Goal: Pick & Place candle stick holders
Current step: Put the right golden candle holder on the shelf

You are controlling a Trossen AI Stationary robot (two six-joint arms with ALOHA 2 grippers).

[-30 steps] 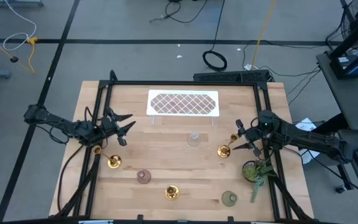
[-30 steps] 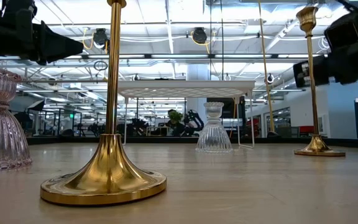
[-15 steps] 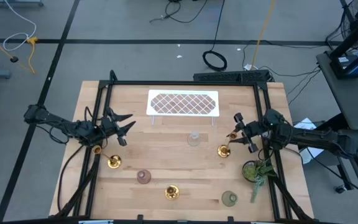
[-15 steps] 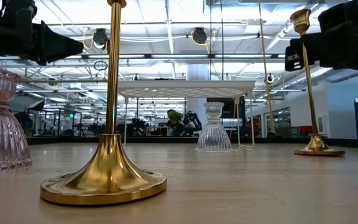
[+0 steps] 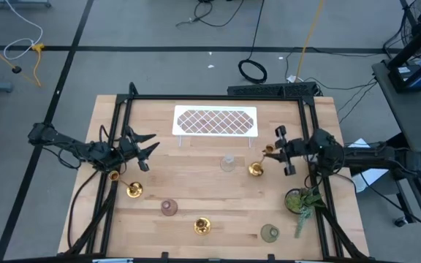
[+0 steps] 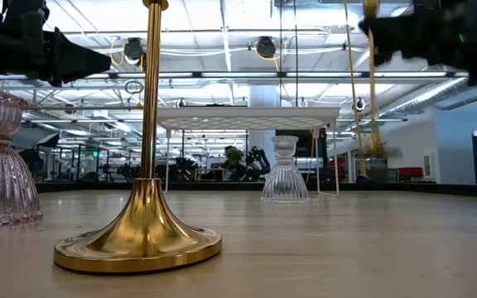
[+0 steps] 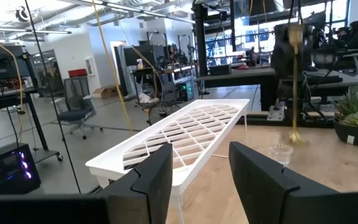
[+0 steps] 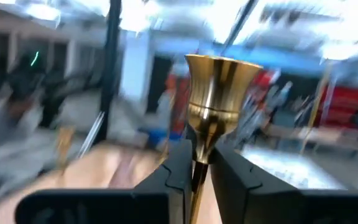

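Observation:
My right gripper (image 5: 272, 151) is shut on a tall gold candlestick (image 5: 260, 162) at the table's right, near the white lattice tray (image 5: 215, 121); the candlestick also shows in the low view (image 6: 372, 91). My left gripper (image 5: 143, 148) hangs open and empty over the table's left side. A second gold candlestick (image 5: 133, 190) stands on its round base below the left gripper. A third, tall one (image 5: 202, 226) stands near the front edge. A clear glass cup (image 5: 228, 162), a pink one (image 5: 169, 208) and a green one (image 5: 270, 233) stand on the wood. My right gripper pinches the candlestick's slim stem (image 8: 196, 175) between its two fingers (image 8: 174, 169), just under the flared cup at its top (image 8: 219, 78). The fingers come level from the table's right and lie across the stem. The candlestick hangs about upright, its base (image 6: 377, 152) clear of the table.
A green potted plant (image 5: 302, 201) stands just near of my right arm at the table's right edge. The tray stands on thin legs at the table's far middle (image 7: 179, 137). A black frame runs along the table's sides (image 5: 119, 109).
My right gripper has taken hold of the candlestick's stem, lifted it and carried it toward the table's left and far edges. A second ago the candlestick stood on its base; now it hangs clear of the table. My left arm has kept still.

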